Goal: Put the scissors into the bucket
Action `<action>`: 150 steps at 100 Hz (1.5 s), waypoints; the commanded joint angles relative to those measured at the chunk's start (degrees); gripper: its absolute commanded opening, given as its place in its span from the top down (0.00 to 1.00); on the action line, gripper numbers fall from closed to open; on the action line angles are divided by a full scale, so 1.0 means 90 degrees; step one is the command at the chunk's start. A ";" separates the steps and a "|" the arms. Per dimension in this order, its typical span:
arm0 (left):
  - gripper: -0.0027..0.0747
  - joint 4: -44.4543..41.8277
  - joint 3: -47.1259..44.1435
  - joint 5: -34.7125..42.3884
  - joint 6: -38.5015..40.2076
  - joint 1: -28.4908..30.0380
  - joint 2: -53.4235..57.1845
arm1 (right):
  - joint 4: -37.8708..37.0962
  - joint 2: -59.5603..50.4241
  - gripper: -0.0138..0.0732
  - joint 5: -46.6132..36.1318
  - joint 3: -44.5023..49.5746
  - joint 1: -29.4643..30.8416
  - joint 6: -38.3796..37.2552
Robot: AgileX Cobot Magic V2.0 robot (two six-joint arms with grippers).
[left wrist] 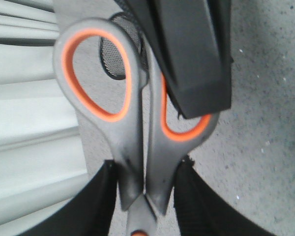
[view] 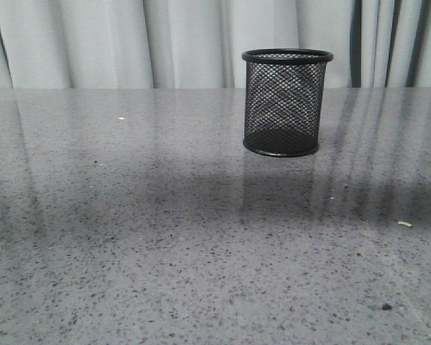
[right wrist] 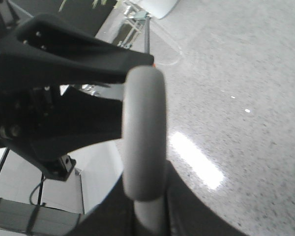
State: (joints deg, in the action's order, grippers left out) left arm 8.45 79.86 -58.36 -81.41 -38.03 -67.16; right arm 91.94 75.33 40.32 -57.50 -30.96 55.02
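Note:
The bucket (view: 287, 100), a black wire-mesh cup, stands upright on the grey table at the back right of the front view. No gripper and no scissors show there. In the left wrist view my left gripper (left wrist: 145, 196) is shut on the scissors (left wrist: 132, 147) just below their grey, orange-lined loop handles. A black finger (left wrist: 196, 59) of my right gripper covers the right loop, and the bucket's mesh (left wrist: 113, 59) shows through the left loop. In the right wrist view my right gripper (right wrist: 146, 211) is shut on the grey handle (right wrist: 143, 132), seen edge-on. The blades are hidden.
The speckled grey table (view: 165, 237) runs back to pale curtains (view: 129, 43). Small specks lie on it at the front right (view: 404, 223). The left arm's black body (right wrist: 64, 54) reaches into the left part of the right wrist view, with a stand frame (right wrist: 137, 19) beyond the table.

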 commanded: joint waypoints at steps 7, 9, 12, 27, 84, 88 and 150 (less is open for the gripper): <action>0.44 0.1261 0.0168 0.0446 0.0322 -0.0093 0.0630 | 0.0182 -0.0154 0.91 -0.0293 -0.0529 0.0032 0.0085; 0.42 0.1276 0.0168 0.0508 0.0322 -0.0093 0.0715 | 0.0132 -0.0154 0.91 -0.0324 -0.0555 0.0032 0.0085; 0.41 0.1290 0.0168 0.0593 0.0322 -0.0093 0.0843 | 0.0088 -0.0154 0.91 -0.0339 -0.0613 0.0032 0.0085; 0.49 0.1633 0.0168 0.0928 0.0322 -0.0093 0.1537 | -0.0178 -0.0154 0.91 -0.0467 -0.0940 0.0050 0.0085; 0.99 0.0245 -0.0052 -0.0664 0.4441 -0.0093 0.3855 | -0.7430 0.0435 0.91 0.3774 -0.4969 0.2022 -0.4750; 0.99 0.0245 -0.0149 -0.0724 0.4441 -0.0093 0.3952 | -0.7536 0.0435 0.91 0.3774 -0.4967 0.2011 -0.4797; 0.99 -0.0208 -0.1411 -0.1091 0.4829 -0.0093 0.4583 | -0.8157 -0.0645 0.91 0.3785 -0.2864 0.1877 -0.4941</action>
State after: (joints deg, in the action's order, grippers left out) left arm 6.09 66.44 -72.26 -38.66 -38.61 -25.03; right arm 17.04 71.09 72.80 -83.62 -13.21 10.51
